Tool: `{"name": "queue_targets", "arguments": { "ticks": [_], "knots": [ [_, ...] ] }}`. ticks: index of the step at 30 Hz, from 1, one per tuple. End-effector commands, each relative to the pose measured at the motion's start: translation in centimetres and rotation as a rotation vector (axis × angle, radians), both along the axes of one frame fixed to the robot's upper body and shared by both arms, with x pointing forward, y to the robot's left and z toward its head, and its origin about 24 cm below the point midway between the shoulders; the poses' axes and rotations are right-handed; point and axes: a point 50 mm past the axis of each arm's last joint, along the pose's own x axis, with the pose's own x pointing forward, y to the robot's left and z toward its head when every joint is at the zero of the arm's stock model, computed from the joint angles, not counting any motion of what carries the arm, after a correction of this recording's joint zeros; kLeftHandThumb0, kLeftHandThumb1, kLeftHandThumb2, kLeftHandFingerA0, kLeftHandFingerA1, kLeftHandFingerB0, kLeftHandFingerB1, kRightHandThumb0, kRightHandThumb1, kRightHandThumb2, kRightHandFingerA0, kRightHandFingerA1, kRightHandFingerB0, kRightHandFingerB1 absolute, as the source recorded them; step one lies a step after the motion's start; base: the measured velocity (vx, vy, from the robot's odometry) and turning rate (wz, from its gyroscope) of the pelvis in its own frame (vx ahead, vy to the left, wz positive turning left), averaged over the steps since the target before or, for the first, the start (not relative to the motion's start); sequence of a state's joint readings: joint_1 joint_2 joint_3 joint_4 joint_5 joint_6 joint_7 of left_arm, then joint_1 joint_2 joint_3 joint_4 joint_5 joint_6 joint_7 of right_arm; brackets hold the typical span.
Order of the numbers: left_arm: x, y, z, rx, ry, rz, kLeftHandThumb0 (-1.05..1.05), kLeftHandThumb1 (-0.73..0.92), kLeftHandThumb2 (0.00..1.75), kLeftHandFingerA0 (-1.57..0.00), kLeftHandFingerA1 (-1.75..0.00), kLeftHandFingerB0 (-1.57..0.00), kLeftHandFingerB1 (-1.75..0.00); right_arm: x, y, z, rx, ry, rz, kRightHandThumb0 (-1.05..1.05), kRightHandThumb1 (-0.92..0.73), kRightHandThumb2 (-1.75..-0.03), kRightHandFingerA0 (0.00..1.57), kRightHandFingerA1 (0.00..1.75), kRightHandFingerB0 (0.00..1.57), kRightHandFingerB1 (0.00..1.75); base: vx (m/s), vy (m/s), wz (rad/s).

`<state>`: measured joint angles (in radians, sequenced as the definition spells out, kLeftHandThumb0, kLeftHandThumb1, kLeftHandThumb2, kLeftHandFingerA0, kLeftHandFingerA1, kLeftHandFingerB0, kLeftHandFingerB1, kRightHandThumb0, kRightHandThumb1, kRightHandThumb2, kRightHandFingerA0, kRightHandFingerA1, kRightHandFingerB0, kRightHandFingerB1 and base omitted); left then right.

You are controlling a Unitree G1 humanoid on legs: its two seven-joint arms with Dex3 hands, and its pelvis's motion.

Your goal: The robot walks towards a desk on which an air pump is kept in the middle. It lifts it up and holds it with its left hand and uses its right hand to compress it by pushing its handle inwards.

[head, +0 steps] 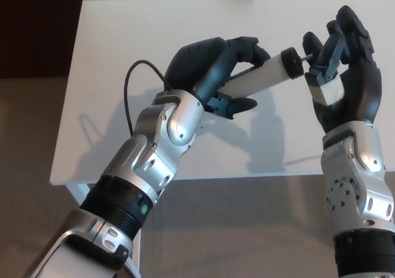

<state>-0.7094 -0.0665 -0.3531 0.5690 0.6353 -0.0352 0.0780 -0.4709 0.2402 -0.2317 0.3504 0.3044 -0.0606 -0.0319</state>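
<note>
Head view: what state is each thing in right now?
White cylindrical air pump: lifted off the desk, tilted, held.
Pump handle: pulled out, a bit of the rod showing.
Black cable: looping over the white desk.
Left hand: shut on the pump body.
Right hand: shut on the handle.

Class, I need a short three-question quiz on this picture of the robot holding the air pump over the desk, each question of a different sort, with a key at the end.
1. True or false: the air pump rests flat on the desk.
2. Which hand wraps the pump's white barrel? A) left hand B) right hand C) neither
3. Fill in: a black ______ curves from the robot's left wrist over the desk.

Key
1. False. It is held up, tilted, above the desk.
2. A. The right hand grips the pump's handle at the other end.
3. Cable.
</note>
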Motion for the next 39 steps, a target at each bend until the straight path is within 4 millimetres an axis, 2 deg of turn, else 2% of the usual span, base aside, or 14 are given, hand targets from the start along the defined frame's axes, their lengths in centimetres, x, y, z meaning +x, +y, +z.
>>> {"name": "queue_targets", "arguments": {
  "ticks": [1,2,3,7,8,16,18,19,21,22,24,25,33,39],
  "knots": [
    [0.3,0.5,0.7,-0.032,-0.036,-0.024,-0.36,0.74,0.62,-0.87,-1.06,-0.86,-0.58,0.4,0.5,0.5,0.02,-0.006,-0.005,-0.37,-0.48,-1.06,0.0,0.47,0.0,0.48,0.0,0.0,0.0],
    [0.3,0.5,0.7,-0.032,-0.036,-0.024,-0.36,0.74,0.62,-0.87,-1.06,-0.86,-0.58,0.4,0.5,0.5,0.02,-0.006,-0.005,-0.37,-0.48,-1.06,0.0,0.47,0.0,0.48,0.0,0.0,0.0],
    [0.3,0.6,0.7,-0.025,-0.037,-0.027,-0.37,0.72,0.62,-0.88,-1.0,-0.87,-0.57,0.4,0.6,0.5,0.021,-0.005,0.002,-0.8,-0.69,-0.98,0.1,0.41,0.05,0.36,0.0,0.0,0.0],
    [0.3,0.8,0.5,-0.025,-0.041,-0.039,-0.35,0.71,0.62,-0.88,-1.05,-0.88,-0.61,0.3,0.7,0.2,0.02,0.002,0.019,-0.79,-0.83,-0.66,0.17,0.29,0.11,0.25,0.0,0.0,0.0],
    [0.3,0.9,0.5,-0.021,-0.041,-0.041,-0.34,0.72,0.61,-0.87,-1.03,-0.86,-0.59,0.3,0.7,0.2,0.019,0.0,0.018,-0.72,-0.66,-1.03,0.12,0.45,0.0,0.38,0.0,0.0,0.0],
    [0.4,1.2,0.3,-0.008,-0.023,-0.043,-0.35,0.72,0.63,-0.88,-1.03,-0.88,-0.62,0.3,0.7,0.1,-0.026,0.005,0.014,-0.78,-0.71,-1.04,0.11,0.44,0.0,0.34,0.0,0.0,0.0],
    [0.5,1.5,0.3,0.005,-0.028,-0.043,-0.34,0.73,0.62,-0.88,-1.1,-0.88,-0.6,0.3,0.5,0.2,-0.145,-0.006,0.042,-0.73,-0.92,-0.71,0.1,0.25,0.08,0.22,0.0,0.0,0.0],
    [0.6,1.8,0.4,0.012,-0.021,-0.048,-0.25,0.76,0.62,-0.89,-0.99,-0.84,-0.54,0.3,0.3,0.1,-0.193,-0.004,0.059,-0.87,-0.8,-1.1,0.06,0.22,0.06,0.16,0.0,0.0,0.0],
    [0.6,2.1,0.4,0.018,-0.012,-0.054,-0.25,0.76,0.62,-0.89,-0.99,-0.84,-0.54,0.2,0.0,-0.1,-0.236,0.001,0.077,-0.87,-0.8,-1.1,0.06,0.22,0.06,0.16,0.0,0.0,0.0],
    [0.7,2.5,0.3,0.026,-0.01,-0.046,-0.3,0.66,0.92,-0.99,-1.34,-0.77,-1.2,0.2,-0.5,-0.3,-0.262,0.009,0.069,-0.83,-0.8,-1.11,0.06,0.25,0.05,0.2,0.0,0.0,0.0],
    [0.8,2.8,0.3,0.03,-0.011,-0.039,-0.3,0.66,0.92,-0.99,-1.34,-0.77,-1.2,0.1,-0.8,-0.4,-0.274,0.013,0.06,-0.83,-0.8,-1.11,0.06,0.25,0.05,0.2,0.0,0.0,0.0],
    [0.9,3.4,0.2,0.027,-0.003,-0.019,-0.09,0.82,0.67,-0.7,-1.74,-0.67,-1.61,0.0,-1.3,-0.6,-0.288,0.025,0.046,-0.83,-0.82,-1.13,0.06,0.26,0.06,0.19,0.0,0.0,0.0],
    [2.4,6.8,0.5,0.046,0.002,0.11,-0.06,0.84,0.58,-0.61,-1.75,-0.49,-1.58,-0.8,-3.7,-2.1,-0.286,0.057,0.027,-0.84,-0.83,-1.14,0.0,0.22,0.0,0.15,0.0,0.0,0.0],
    [3.6,9.0,1.4,0.116,-0.036,0.206,-0.05,0.68,0.64,-0.93,-1.63,-0.79,-1.31,-1.4,-5.2,-3.0,-0.248,0.073,0.04,-0.9,-0.77,-1.11,0.0,0.15,0.0,0.1,0.0,0.0,0.0]
  ]
}}
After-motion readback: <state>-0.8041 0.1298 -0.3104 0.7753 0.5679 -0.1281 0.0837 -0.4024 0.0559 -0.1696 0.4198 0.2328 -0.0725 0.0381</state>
